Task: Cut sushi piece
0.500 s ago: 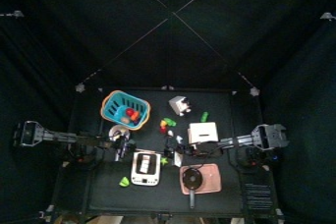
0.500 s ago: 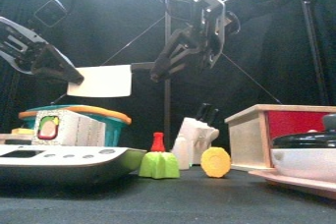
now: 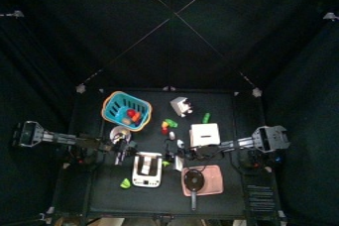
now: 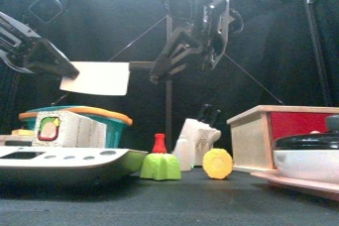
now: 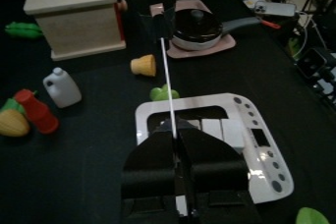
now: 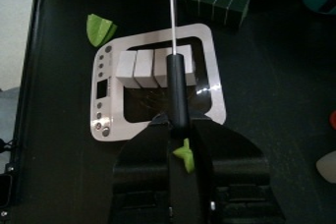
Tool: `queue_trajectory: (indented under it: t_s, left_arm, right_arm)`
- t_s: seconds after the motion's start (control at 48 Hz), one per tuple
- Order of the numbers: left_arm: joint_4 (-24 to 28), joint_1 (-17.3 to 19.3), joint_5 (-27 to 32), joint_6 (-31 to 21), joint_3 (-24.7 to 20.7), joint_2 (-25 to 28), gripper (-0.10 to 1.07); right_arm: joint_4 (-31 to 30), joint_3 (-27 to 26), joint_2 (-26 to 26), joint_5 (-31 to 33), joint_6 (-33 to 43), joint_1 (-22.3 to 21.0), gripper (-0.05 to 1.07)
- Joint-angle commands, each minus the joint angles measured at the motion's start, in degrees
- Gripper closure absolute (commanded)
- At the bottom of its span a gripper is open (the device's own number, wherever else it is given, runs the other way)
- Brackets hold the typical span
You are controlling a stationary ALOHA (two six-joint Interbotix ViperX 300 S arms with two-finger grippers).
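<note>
A white tray point(image 3: 146, 169) at the table's front holds a row of sushi pieces point(image 6: 144, 66), white blocks with a dark one beside them. My left gripper point(image 5: 175, 140) is shut on a flat white cleaver point(image 4: 95, 76). The left wrist view shows the cleaver edge-on above the tray point(image 5: 243, 130). My right gripper point(image 6: 175, 120) is shut on the black handle of the same cleaver, whose thin blade points across the tray point(image 6: 112, 110) over the sushi. In the front view the cleaver hangs well above the table, with the right gripper point(image 4: 185, 50) at the upper middle.
A teal basket point(image 3: 126, 108) stands at the back left and a wooden box point(image 3: 203, 134) right of centre. A pink plate with a black pan point(image 3: 201, 180) sits at the front right, a white bottle point(image 3: 180, 105) at the back. A thick yellow chunk and small toy foods lie around.
My left gripper with the white cleaver has shifted a little to the left. My right gripper has moved slightly with the cleaver's handle. The tray has stayed put.
</note>
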Motion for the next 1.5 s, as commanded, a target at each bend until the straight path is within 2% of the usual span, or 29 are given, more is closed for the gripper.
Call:
queue_trajectory:
  t_s: [0.0,0.25,0.521,1.083,1.479]
  left_arm:
    - [-0.9,-0.5,0.1,0.1,-0.3,-0.1,0.72]
    - [-1.0,-1.0,0.4,-0.1,0.1,0.3,0.72]
    - [-1.1,-1.4,0.4,0.0,-0.4,3.7,0.72]
    - [-3.1,-1.5,0.3,-0.2,-0.6,7.4,0.72]
    - [-3.4,-1.5,0.2,-0.2,-0.7,7.7,0.72]
  right_arm:
    - [0.2,-1.5,-0.5,-0.2,0.2,-0.4,0.69]
    - [0.5,-2.2,1.2,-0.3,0.2,-0.3,0.70]
    - [1.7,-2.1,1.7,-0.3,0.2,-0.1,0.70]
    - [2.3,-1.8,2.5,-0.3,0.2,0.2,0.70]
    - [2.3,-1.8,3.1,-0.3,0.2,0.4,0.70]
